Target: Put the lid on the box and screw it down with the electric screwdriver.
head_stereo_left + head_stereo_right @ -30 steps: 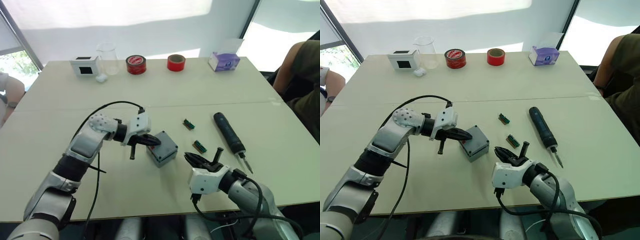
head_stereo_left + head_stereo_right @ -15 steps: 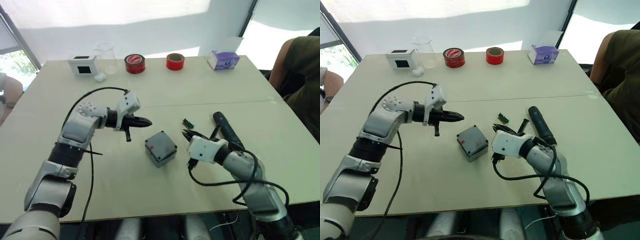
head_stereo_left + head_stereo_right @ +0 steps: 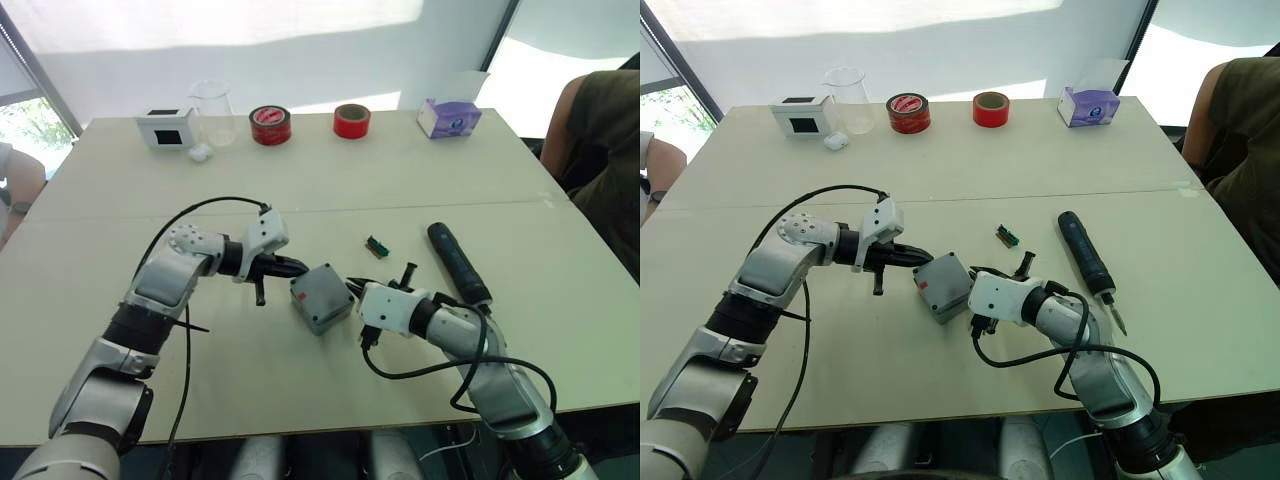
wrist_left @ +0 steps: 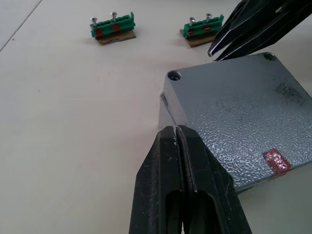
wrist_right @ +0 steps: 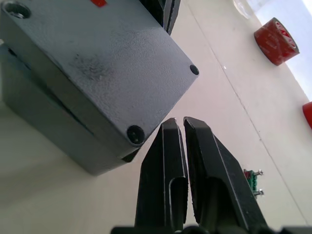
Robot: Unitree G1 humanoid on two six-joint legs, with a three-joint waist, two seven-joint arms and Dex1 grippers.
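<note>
The grey box stands mid-table with the lid lying on it; a red mark shows on the top face and a dark seam runs between the two parts. My left gripper is shut, its tips touching the box's left corner. My right gripper is shut too, its tips right by the opposite corner. The electric screwdriver lies flat on the table to the right, untouched.
Two green terminal blocks lie just beyond the box. Along the far edge stand a white box with a black screen, a glass beaker, two red tape rolls and a purple tissue box. A person sits at the right.
My left gripper has moved over against the box's left corner. My right gripper has moved left to the box's right corner and its fingers have stayed closed.
</note>
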